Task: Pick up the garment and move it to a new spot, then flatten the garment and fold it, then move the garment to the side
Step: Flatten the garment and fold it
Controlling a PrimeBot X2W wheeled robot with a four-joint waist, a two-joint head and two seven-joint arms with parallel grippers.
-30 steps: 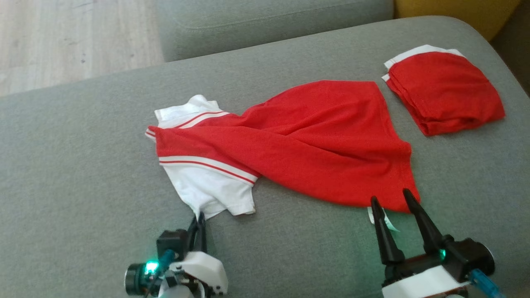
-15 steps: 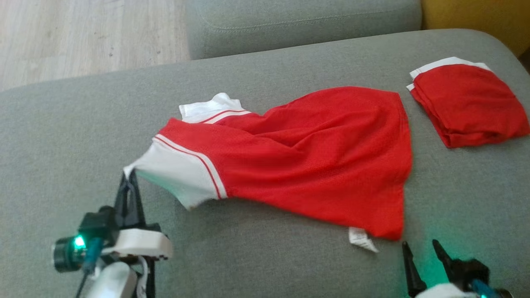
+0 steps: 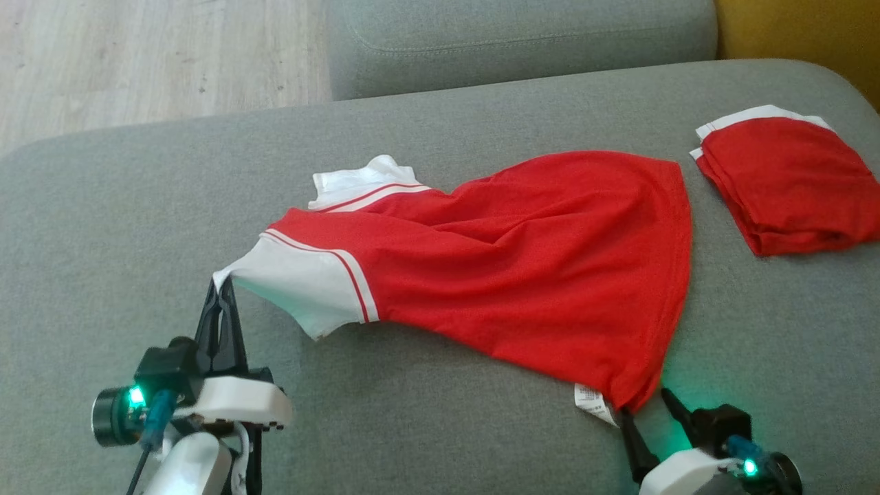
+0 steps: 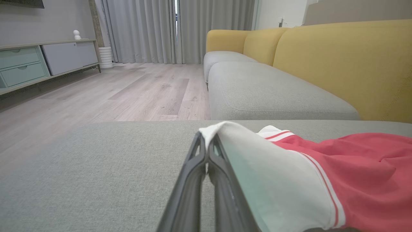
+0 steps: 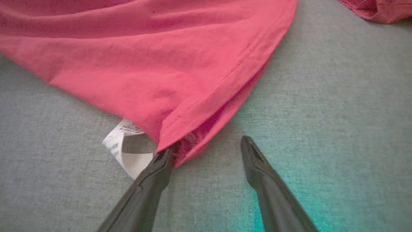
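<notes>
While your two grippers sat nearest the camera, your left gripper (image 3: 221, 287) was pinched tight on the tip of the white sleeve (image 3: 295, 285) of the red T-shirt (image 3: 522, 268), holding that corner lifted off the grey sofa cushion (image 3: 103, 227). Your right gripper (image 3: 644, 404) had its jaws spread apart at the shirt's near hem corner. One of them touched the red cloth there, beside the white care label (image 3: 592, 404), and nothing was clamped between them. Beyond them the T-shirt lay across the middle of the cushion, rumpled in diagonal folds, with its second white sleeve (image 3: 361, 185) at the far side. Further right, and apart from it, a folded red garment (image 3: 790, 185) rested on the same cushion. Past that you had another grey cushion (image 3: 522, 34), wooden floor (image 3: 137, 62) and a yellow sofa back (image 3: 797, 27).
</notes>
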